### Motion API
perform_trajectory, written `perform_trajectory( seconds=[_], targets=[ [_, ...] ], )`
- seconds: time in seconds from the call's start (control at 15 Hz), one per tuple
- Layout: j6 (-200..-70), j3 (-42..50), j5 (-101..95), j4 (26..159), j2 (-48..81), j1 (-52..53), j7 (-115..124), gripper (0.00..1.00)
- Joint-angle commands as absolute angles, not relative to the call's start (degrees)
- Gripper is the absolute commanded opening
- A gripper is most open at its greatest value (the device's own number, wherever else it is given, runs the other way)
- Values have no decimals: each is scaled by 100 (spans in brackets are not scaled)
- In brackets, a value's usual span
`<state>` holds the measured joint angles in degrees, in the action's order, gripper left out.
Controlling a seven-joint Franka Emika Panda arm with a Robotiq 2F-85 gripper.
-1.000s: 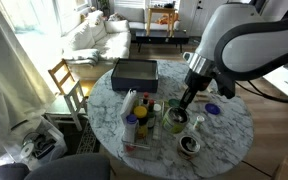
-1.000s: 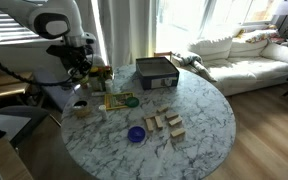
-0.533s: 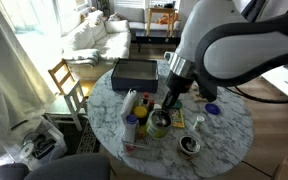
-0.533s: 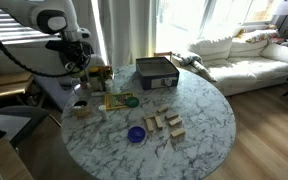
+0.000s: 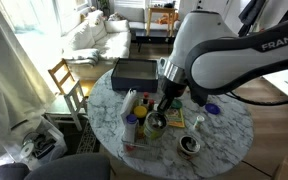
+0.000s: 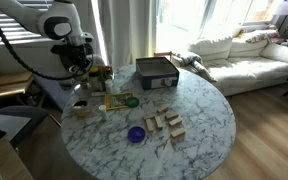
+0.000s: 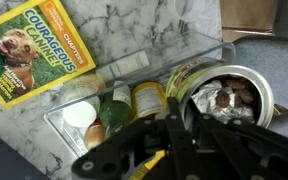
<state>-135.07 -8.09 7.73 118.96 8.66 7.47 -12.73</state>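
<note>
My gripper (image 7: 189, 125) comes in from the bottom of the wrist view. Its black fingers are closed across the left rim of a round metal can (image 7: 234, 100) with crumpled foil inside. In both exterior views the gripper (image 5: 160, 112) (image 6: 81, 80) points down at this can (image 5: 156, 127) above the round marble table (image 5: 224, 135). The can is held over a clear tray (image 7: 184, 48) that holds several bottles (image 7: 147, 98). A yellow and green "Courageous Canine" book (image 7: 34, 45) lies past the tray.
A black box (image 5: 134, 72) sits at the table's far side. A second tin (image 5: 189, 146), a blue lid (image 6: 136, 134) and wooden blocks (image 6: 164, 123) lie on the marble. A wooden chair (image 5: 66, 85) stands by the table and a white sofa (image 6: 244, 50) beyond it.
The arm has swung toward the tray, and the metal can has moved with the gripper to over the tray.
</note>
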Motion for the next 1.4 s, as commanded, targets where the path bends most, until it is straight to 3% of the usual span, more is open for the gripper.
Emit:
perform_trajectory(
  seconds=[0.0,1.33],
  targets=[
    [-13547,-864,779,11807,1058,737,-1261,3],
    [-13938,-879,420,11415,2081,868,-742,3]
  ],
)
